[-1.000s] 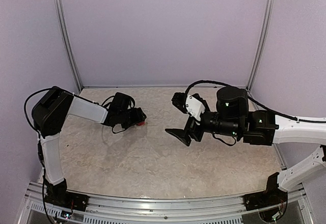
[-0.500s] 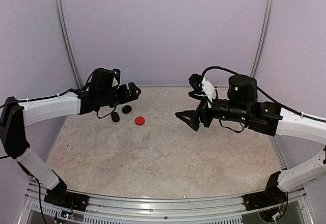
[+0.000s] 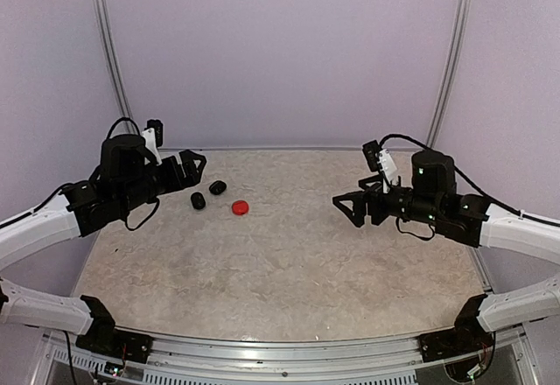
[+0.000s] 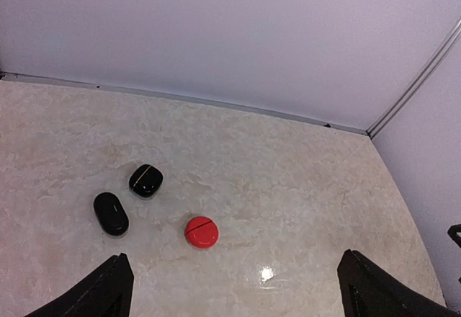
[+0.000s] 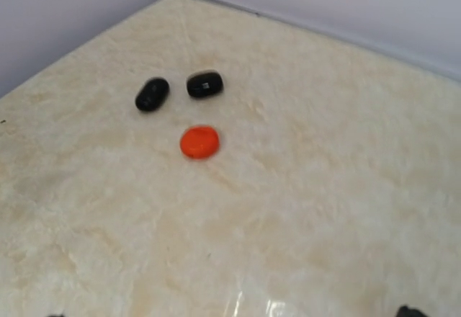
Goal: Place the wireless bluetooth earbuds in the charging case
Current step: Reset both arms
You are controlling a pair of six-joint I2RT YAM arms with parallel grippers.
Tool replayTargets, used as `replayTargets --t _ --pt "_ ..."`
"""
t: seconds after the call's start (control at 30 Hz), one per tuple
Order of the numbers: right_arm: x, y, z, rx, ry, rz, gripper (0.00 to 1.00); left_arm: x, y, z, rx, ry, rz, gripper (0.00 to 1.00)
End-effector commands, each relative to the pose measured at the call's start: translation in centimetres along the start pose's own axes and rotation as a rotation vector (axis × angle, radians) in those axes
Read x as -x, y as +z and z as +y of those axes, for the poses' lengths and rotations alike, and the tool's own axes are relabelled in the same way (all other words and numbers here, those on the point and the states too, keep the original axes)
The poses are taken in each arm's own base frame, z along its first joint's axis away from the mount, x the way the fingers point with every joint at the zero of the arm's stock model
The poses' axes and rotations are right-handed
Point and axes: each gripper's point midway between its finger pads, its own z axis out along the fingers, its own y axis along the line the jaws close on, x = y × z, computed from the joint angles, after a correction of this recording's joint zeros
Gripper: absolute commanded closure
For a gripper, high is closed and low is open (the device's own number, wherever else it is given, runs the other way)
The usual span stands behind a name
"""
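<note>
No earbuds show in any view. Three pebble-like charging cases lie shut on the table at the back left: a red round case (image 3: 240, 206) and two black cases (image 3: 199, 200) (image 3: 217, 187). My left gripper (image 3: 194, 166) is open and empty, held in the air just left of the black cases. In the left wrist view its fingers (image 4: 108, 292) frame the red case (image 4: 202, 232) and both black cases (image 4: 111, 213) (image 4: 146, 180). My right gripper (image 3: 347, 208) is open and empty, well to the right of the cases. The right wrist view shows the red case (image 5: 199, 142) and black cases (image 5: 152, 94) (image 5: 204, 84).
The beige marbled table (image 3: 280, 280) is walled by lilac panels with metal corner posts (image 3: 112, 61) (image 3: 451, 61). The arm bases sit on the rail at the near edge (image 3: 280, 350).
Both arms have pulled back. The left gripper left the red case and swung left, uncovering the two black cases. The right gripper retreated to the right. The cases have not moved.
</note>
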Motion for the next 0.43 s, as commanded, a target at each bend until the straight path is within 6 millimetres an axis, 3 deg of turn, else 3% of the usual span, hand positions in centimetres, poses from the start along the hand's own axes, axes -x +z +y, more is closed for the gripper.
replayTargets --t 0.0,0.1,0.2,0.4 --pt "-1.0 -0.9 -1.4 -0.061 0.113 -0.053 0.0 -5.2 -0.9 1.3 0.077 0.061 0.051 0.01" --pt "-3.4 -1.0 -2.1 -0.083 0.158 -0.032 0.01 -7.8 -1.2 0.7 0.074 0.077 0.069 0.01" --pt "-4.5 -1.2 -2.4 -0.096 0.183 -0.039 0.0 -9.6 -0.9 0.4 0.073 0.066 0.091 0.01" --pt "-5.1 -1.3 -2.7 -0.109 0.18 -0.038 0.0 -10.2 -0.1 -0.3 0.047 0.068 0.095 0.01"
